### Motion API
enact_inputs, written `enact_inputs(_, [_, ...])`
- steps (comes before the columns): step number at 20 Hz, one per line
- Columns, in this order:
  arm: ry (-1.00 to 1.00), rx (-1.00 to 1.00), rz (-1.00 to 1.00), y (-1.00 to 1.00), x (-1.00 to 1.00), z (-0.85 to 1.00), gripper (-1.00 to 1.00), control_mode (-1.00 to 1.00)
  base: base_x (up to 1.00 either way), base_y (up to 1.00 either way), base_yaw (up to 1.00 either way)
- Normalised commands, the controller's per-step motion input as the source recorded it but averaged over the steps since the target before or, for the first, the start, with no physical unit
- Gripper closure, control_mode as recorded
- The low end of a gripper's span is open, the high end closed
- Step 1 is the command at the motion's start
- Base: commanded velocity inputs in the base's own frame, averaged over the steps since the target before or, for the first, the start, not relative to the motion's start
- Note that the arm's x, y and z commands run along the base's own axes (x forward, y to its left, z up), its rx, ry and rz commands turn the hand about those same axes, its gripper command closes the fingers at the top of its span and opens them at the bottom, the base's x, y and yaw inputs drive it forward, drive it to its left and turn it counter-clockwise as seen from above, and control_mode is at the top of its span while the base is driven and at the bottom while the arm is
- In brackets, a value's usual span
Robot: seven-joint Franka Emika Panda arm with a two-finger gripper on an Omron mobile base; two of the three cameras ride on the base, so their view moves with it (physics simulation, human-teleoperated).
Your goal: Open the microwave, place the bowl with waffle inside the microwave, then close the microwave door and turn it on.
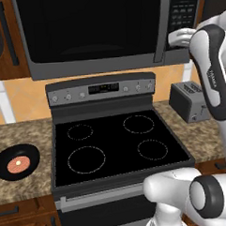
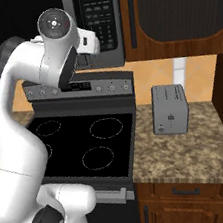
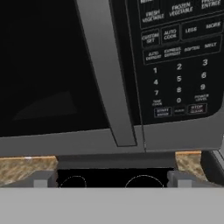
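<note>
The microwave (image 1: 98,64) hangs above the stove, and its door (image 1: 89,24) with the dark glass window is shut. A grey vertical handle (image 3: 109,78) runs down the door's right edge, beside the keypad (image 3: 177,57). My gripper (image 1: 175,37) is held up close in front of that handle and the keypad, touching neither. In the hand view the gripper (image 3: 111,179) is open, with its fingertips (image 3: 43,179) far apart and nothing between them. The black bowl (image 1: 5,163) sits on the counter left of the stove, and the salmon-orange waffle (image 1: 18,163) lies in it.
A black-topped stove (image 1: 116,143) with a knob panel (image 1: 102,91) stands below the microwave. A small grey toaster (image 2: 170,109) is on the granite counter (image 2: 189,147) to the right. Wooden cabinets (image 2: 179,7) flank the microwave.
</note>
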Motion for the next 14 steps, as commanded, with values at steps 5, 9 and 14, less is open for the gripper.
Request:
enact_inputs(5, [0.0,-0.1,-0.13,0.07,0.0,0.15,-1.0,-1.0,0.0,0.0,0.0])
enact_inputs(9, [0.0,-0.02,-0.19,0.19,0.01,0.04,-1.0,-1.0,0.0,0.0,0.0])
enact_inputs(14, [0.0,0.0,-0.18,0.27,0.14,0.0,-1.0,-1.0,0.0,0.0,0.0])
